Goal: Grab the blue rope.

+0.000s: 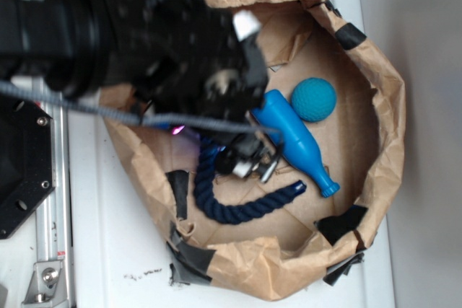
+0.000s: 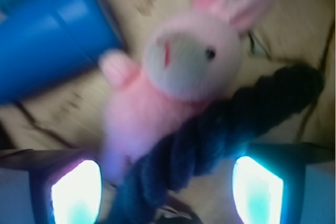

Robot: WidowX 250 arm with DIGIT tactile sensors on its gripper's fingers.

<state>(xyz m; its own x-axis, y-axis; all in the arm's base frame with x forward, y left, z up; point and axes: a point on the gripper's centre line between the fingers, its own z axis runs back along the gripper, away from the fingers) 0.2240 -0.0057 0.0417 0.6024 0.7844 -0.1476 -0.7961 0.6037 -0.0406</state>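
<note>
Wrist view, nearest first: end effector (image 2: 167, 192) was open, two lit fingertips (image 2: 76, 192) at 7 and 5 o'clock with a wide gap between them. The blue rope (image 2: 210, 135) ran through that gap, from 6 o'clock up toward 2 o'clock, touching neither pad as far as the blurry frame showed. Pink bunny (image 2: 173, 77) lay just behind the rope at centre, its lower body touching or overlapped by the cord, ears pointing to 1 o'clock. Blue pin (image 2: 47, 51) sat beyond at 10 o'clock, close beside the bunny's arm.

Exterior view: arm (image 1: 130, 41) entered from 10 o'clock and covered the upper left of the paper bag (image 1: 390, 106), which stood open with raised sides like a bowl on the white worktop (image 1: 108, 250). End effector (image 1: 249, 160) hung over the rope's upper end. Rope (image 1: 238, 207) curved in a J from under the arm down and around to 4 o'clock, bound end near the pin's neck. Blue pin (image 1: 296, 138) lay diagonally at centre; teal ball (image 1: 314, 99) was just beside its fat end at 2 o'clock.
</note>
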